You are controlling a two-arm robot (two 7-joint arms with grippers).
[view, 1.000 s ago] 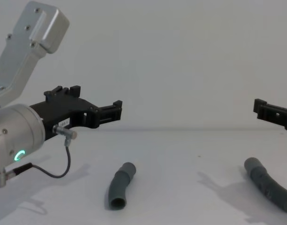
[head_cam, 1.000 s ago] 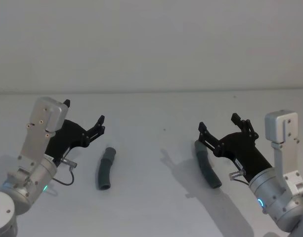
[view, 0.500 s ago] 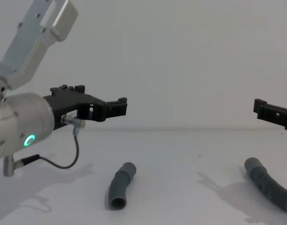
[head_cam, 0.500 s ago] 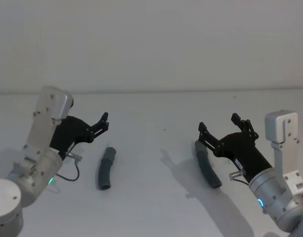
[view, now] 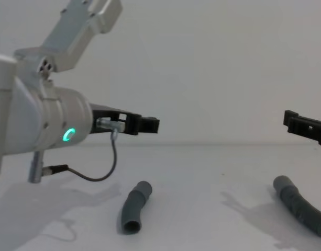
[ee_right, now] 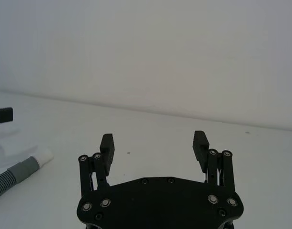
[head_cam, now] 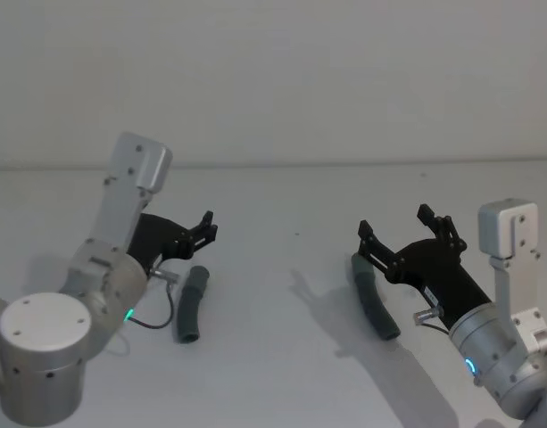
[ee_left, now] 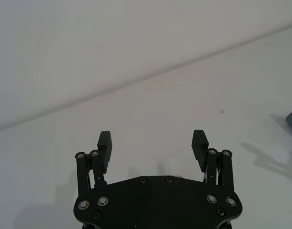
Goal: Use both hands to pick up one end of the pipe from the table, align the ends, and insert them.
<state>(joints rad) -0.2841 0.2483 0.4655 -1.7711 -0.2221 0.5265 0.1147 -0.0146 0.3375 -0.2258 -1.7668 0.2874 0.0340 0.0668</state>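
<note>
Here, left gripper (head_cam: 206, 227) near left hose piece (head_cam: 189, 303), right gripper (head_cam: 394, 220) over right hose piece (head_cam: 373, 308), all fingers (ee_left: 105, 140) apart.

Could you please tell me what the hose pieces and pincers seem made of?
Left hose piece and right hose piece: probably flexible plastic or rubber, matte dark grey, ribbed. Left pincer and right pincer, hovering open by them: rigid matte black, plastic or metal unclear, screwed joints.

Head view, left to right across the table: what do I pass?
First the left arm's silver wrist → left hose piece → right hose piece → right arm's silver wrist. The left gripper and right gripper, both open, overlap the hoses, so unplaced.
</note>
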